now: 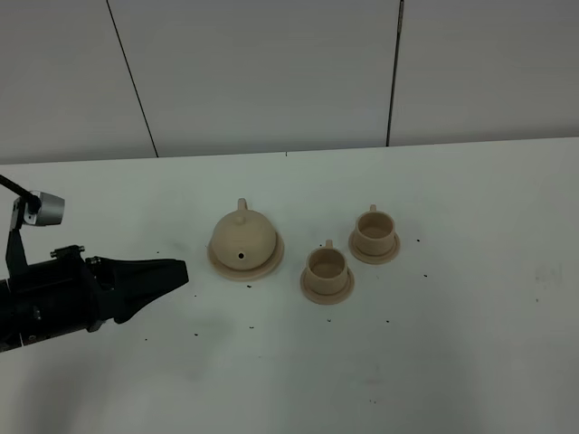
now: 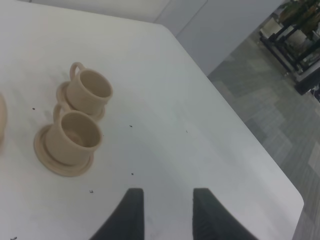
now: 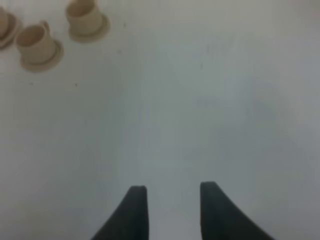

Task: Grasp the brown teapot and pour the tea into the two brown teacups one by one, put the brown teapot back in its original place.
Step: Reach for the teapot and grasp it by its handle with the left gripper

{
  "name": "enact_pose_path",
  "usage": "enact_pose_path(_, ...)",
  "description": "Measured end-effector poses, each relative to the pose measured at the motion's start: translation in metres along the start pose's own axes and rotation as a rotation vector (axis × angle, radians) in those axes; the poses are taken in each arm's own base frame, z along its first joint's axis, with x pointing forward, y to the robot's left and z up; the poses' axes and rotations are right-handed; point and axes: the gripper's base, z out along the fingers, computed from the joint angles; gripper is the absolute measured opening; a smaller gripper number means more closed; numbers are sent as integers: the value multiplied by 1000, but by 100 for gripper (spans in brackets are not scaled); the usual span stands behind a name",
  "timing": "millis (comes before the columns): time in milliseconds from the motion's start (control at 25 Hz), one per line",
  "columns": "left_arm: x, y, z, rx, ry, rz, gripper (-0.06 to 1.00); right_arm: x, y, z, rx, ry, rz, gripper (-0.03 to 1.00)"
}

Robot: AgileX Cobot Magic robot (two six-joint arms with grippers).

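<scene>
Item 1. Squat, rounded beige-tan ceramic teapot (image 1: 242, 237) with a knobbed lid. It is sitting upright on item 2, left of both cups, with its loop handle pointing toward the back wall.

Item 2. Flat, round beige-tan wide saucer (image 1: 258, 274). It is lying on the white table (image 1: 452, 353) and carrying the teapot, and its rim is showing all round.

Item 3. Small beige-tan cylindrical front teacup (image 1: 326, 264) with a tiny side handle. It is standing upright on its own small round matching saucer (image 1: 327, 295), just right of the wide saucer. I am seeing no liquid in it from the left wrist view.

Item 4. Matching rear teacup (image 1: 374, 229). It is standing on a second small saucer (image 1: 374, 258), right of and behind item 3, close to it.

Item 5. Black left gripper (image 1: 172, 271). It is hovering over the table left of the teapot, apart from it. I am seeing its fingers parted with only bare table between them, so it is gripping nothing.

Item 6. Black right gripper (image 3: 172, 187). It is staying out of the high view. In the wrist view its fingers are standing apart over bare table, holding nothing, well away from both cups.

Item 7. Tiny dark specks (image 1: 387, 320). They are lying scattered across the table.
</scene>
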Motion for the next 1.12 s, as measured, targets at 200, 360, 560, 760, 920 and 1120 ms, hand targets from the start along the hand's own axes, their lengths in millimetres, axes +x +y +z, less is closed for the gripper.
enact_pose_path(200,0,0,0,0,0,0,31,1,0,-2,0,-13,-2,25)
enact_pose_path(360,0,0,0,0,0,0,31,1,0,-2,0,-13,-2,29)
enact_pose_path(560,0,0,0,0,0,0,31,1,0,-2,0,-13,-2,37)
enact_pose_path(760,0,0,0,0,0,0,31,1,0,-2,0,-13,-1,37)
enact_pose_path(920,0,0,0,0,-1,-1,31,1,0,-2,-2,-13,0,37)
enact_pose_path(1120,-11,0,0,-1,-34,-23,31,1,1,-2,-3,-13,1,35)
